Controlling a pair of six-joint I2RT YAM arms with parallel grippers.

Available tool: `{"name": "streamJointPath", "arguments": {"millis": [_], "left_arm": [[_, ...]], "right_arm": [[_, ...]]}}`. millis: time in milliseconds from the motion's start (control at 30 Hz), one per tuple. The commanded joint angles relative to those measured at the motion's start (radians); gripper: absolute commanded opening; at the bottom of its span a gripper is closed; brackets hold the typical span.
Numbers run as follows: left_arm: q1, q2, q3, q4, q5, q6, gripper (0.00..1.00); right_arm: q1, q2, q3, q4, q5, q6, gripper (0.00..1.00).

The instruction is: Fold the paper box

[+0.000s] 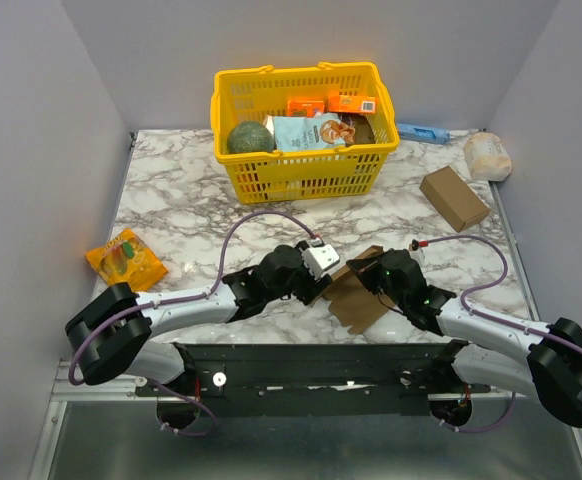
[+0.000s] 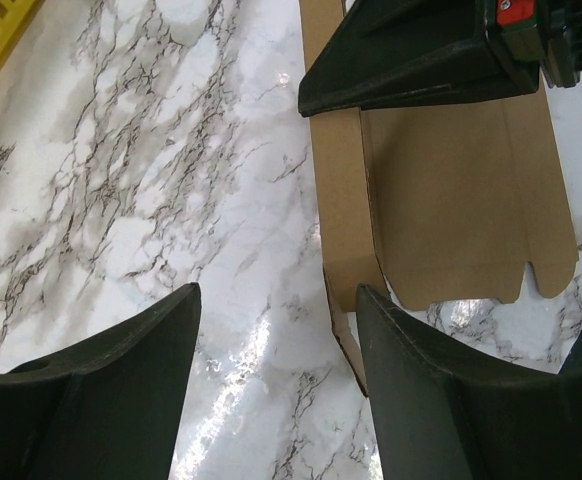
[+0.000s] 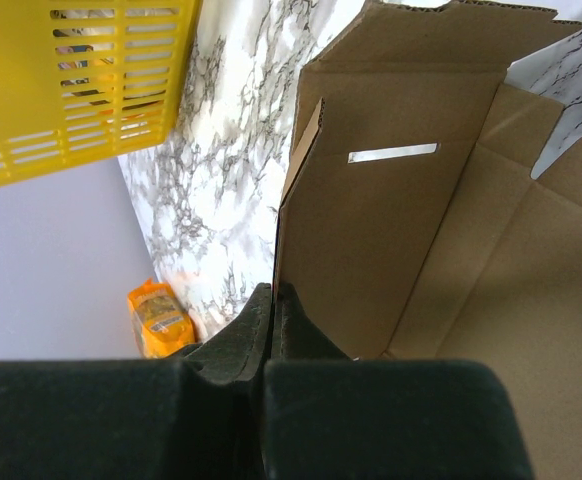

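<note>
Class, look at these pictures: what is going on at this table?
A thin brown cardboard paper box lies mostly unfolded on the marble table, between two grippers. The right gripper is shut on one raised flap of it. The left gripper is open beside the box's edge, holding nothing.

A white marble-patterned worktop (image 1: 191, 190) with grey veining fills the middle of the scene, glossy enough to carry a bright patch of glare in the left wrist view. Plain pale grey walls enclose it: a back wall (image 1: 301, 40), a left wall (image 1: 41, 150) and a right wall (image 1: 571, 100). A silver metal rail (image 1: 101, 392) borders the near edge, with a dull grey surface (image 1: 301, 455) below it.
</note>
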Motion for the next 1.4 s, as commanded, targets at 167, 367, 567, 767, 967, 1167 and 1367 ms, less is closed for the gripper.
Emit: {"name": "streamJointPath", "arguments": {"millis": [167,367,567,767,967,1167,1367], "left_arm": [[-0.011,0.045,0.027,0.056,-0.004,0.036,0.7],[-0.017,0.068,0.047,0.08,-0.012,0.087,0.69],[-0.037,0.128,0.086,0.083,-0.023,0.126,0.66],[-0.095,0.16,0.07,0.141,-0.154,0.173,0.61],[-0.14,0.191,0.034,0.255,-0.303,0.202,0.6],[-0.194,0.243,0.025,0.347,-0.407,0.271,0.56],[-0.203,0.261,0.03,0.384,-0.432,0.303,0.5]], "right_arm": [[-0.008,0.008,-0.021,-0.052,0.04,-0.022,0.04],[-0.006,0.01,-0.021,-0.049,0.035,-0.022,0.04],[-0.008,0.008,-0.021,-0.046,0.032,-0.027,0.04],[-0.008,0.007,-0.022,-0.043,0.026,-0.026,0.04],[-0.008,0.007,-0.024,-0.041,0.021,-0.016,0.04],[-0.008,0.008,-0.025,-0.041,0.02,-0.015,0.04],[-0.008,0.013,-0.025,-0.037,0.015,-0.015,0.03]]}}
